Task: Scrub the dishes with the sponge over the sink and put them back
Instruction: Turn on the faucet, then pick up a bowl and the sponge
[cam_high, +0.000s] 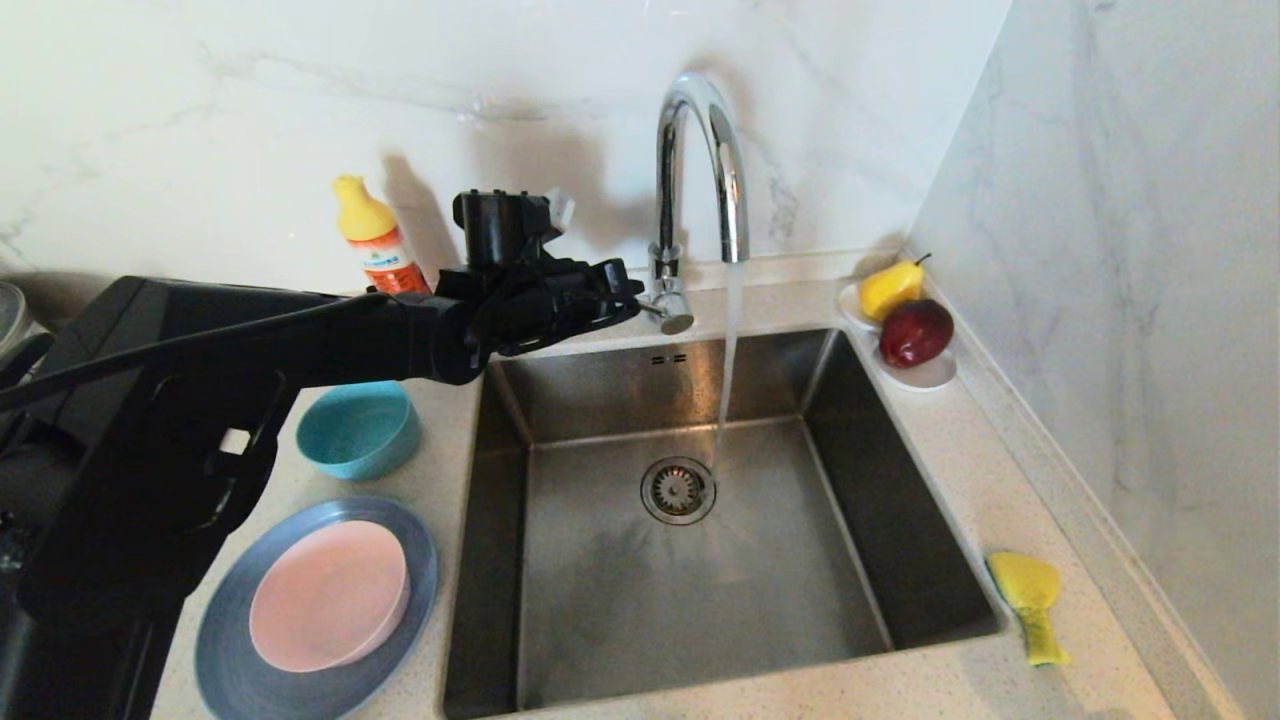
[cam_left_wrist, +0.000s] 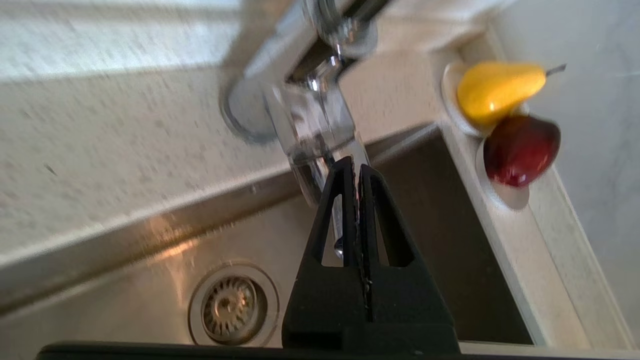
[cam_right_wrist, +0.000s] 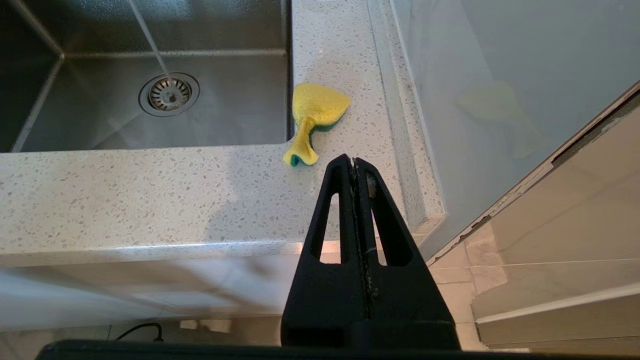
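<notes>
The steel sink (cam_high: 560, 390) has water running into it from the curved tap (cam_high: 700, 160). My left gripper (cam_high: 632, 293) is shut and empty, its tips right by the tap's lever (cam_high: 675, 318); in the left wrist view the gripper (cam_left_wrist: 354, 167) points at that lever (cam_left_wrist: 320, 150). To the left on the counter lies a blue-grey plate (cam_high: 225, 645) with a pink bowl (cam_high: 328, 595) on it, and a teal bowl (cam_high: 358, 428) behind them. The crumpled yellow sponge (cam_high: 1030, 600) lies right of the sink. My right gripper (cam_right_wrist: 354, 161), shut and empty, hangs low before the counter's front edge, short of the sponge (cam_right_wrist: 315, 117).
An orange detergent bottle (cam_high: 375, 240) stands at the back wall behind my left arm. A white dish (cam_high: 930, 375) at the back right corner holds a yellow pear (cam_high: 890, 288) and a red apple (cam_high: 915, 332). A marble wall runs close along the counter's right side.
</notes>
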